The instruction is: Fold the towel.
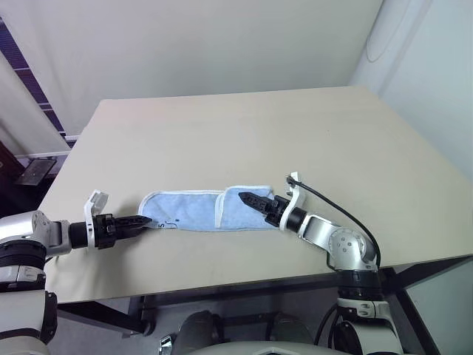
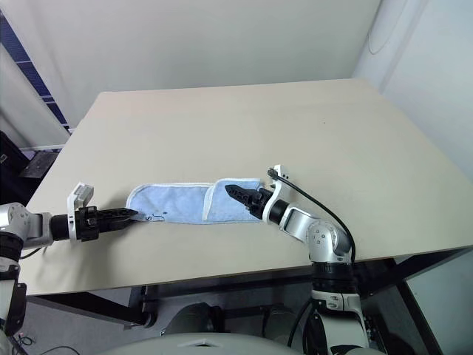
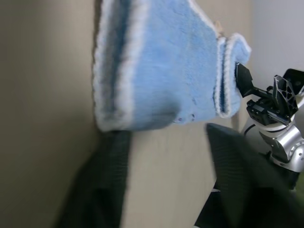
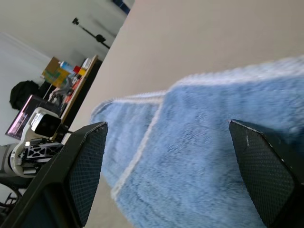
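My light blue terry towel (image 1: 196, 211) lies long on the desk (image 1: 244, 133), white-edged, its three o'clock end folded over. My left end effector (image 1: 145, 220) is at its nine o'clock end, grip unclear; my right end effector (image 1: 250, 200) gapes wide above the fold.

light blue towel (image 1: 198, 209) lies flat; right end folded over

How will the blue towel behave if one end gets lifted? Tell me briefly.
The towel will probably droop and bend: it is thin terry, already lying folded over itself on the table. It likely weighs little, being small and flat. Its fuzzy pile should grip rather than slip, though a pinch on one layer may drag the other layer along.
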You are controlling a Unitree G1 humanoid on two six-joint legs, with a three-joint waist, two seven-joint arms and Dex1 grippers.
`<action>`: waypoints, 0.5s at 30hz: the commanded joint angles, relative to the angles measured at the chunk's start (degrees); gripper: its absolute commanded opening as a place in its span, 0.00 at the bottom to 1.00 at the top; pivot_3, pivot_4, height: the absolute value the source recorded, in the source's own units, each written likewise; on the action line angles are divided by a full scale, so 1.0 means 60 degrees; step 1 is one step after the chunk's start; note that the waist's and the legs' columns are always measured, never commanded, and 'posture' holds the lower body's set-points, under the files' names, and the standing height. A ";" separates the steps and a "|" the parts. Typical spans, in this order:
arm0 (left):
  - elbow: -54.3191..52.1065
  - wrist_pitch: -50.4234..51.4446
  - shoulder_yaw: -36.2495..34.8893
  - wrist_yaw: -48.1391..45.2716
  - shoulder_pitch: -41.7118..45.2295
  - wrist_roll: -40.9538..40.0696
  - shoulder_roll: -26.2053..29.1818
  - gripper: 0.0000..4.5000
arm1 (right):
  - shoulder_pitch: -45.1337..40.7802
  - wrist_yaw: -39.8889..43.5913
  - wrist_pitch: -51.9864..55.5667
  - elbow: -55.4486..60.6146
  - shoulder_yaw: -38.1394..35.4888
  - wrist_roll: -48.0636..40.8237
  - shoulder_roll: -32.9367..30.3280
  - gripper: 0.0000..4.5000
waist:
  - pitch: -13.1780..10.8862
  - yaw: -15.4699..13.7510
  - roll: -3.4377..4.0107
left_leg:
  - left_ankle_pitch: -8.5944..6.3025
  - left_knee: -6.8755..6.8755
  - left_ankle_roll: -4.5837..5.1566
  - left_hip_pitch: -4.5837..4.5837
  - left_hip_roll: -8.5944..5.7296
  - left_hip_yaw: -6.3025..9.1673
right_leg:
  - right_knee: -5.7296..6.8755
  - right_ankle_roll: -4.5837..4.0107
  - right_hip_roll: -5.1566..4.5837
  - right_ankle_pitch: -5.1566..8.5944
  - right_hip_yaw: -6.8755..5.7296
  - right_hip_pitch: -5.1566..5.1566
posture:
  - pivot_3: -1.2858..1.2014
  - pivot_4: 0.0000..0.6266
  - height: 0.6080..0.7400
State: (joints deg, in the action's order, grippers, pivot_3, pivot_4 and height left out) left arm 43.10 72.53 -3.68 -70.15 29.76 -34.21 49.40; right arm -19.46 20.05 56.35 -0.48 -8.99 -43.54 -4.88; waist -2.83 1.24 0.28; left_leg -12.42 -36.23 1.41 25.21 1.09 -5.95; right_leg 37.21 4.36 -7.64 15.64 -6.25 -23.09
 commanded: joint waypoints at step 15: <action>-0.0997 -0.0355 -0.0533 -0.0292 -0.0228 -0.0157 0.0407 0.01 | -0.0209 0.0227 -0.0255 0.0086 0.0160 0.0124 -0.0126 0.95 | -0.0001 -0.0007 -0.0013 | 0.0003 -0.0018 -0.0002 0.0012 0.0002 -0.0006 | -0.0003 0.0012 0.0001 -0.0008 -0.0002 -0.0039 | 0.52 0.00 0.82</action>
State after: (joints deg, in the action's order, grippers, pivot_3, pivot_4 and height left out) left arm 39.65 71.66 -5.33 -71.00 28.50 -34.52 49.88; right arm -20.15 20.61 55.81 -1.48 -8.24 -42.81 -5.36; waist -2.83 1.19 0.21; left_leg -12.40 -36.33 1.40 25.29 1.10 -5.98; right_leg 37.18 4.42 -7.64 15.59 -6.25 -23.34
